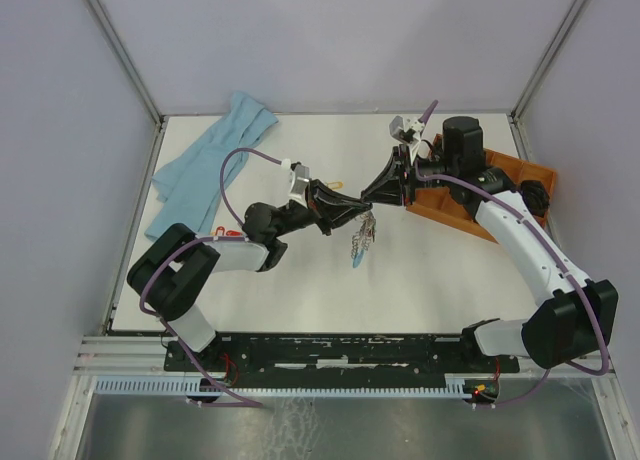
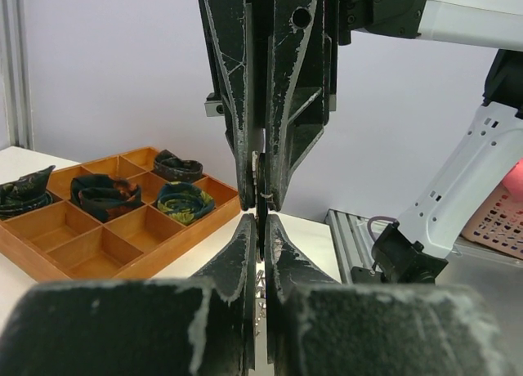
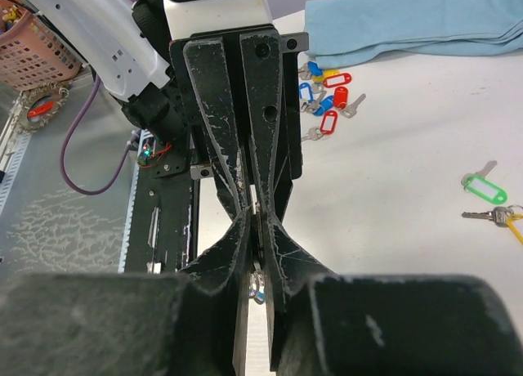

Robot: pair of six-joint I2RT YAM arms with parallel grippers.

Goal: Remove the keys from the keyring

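The keyring (image 1: 363, 242), a bunch of silver chains, dangles above the table's middle under two grippers that meet tip to tip. My left gripper (image 1: 362, 213) (image 2: 261, 225) reaches in from the left and is shut on the ring's top. My right gripper (image 1: 376, 200) (image 3: 255, 221) comes from the right, its jaws pinched on a thin silver key (image 2: 260, 180) right against the left fingertips. A few ring loops (image 3: 260, 290) show below the right fingers. Most of the bunch is hidden in both wrist views.
Loose keys with red, blue and yellow tags (image 3: 327, 98) lie near a light blue cloth (image 1: 210, 160). A green-tagged key (image 3: 484, 186) lies apart on the table. A wooden compartment tray (image 2: 122, 253) (image 1: 520, 165) holding rolled fabric stands at the right.
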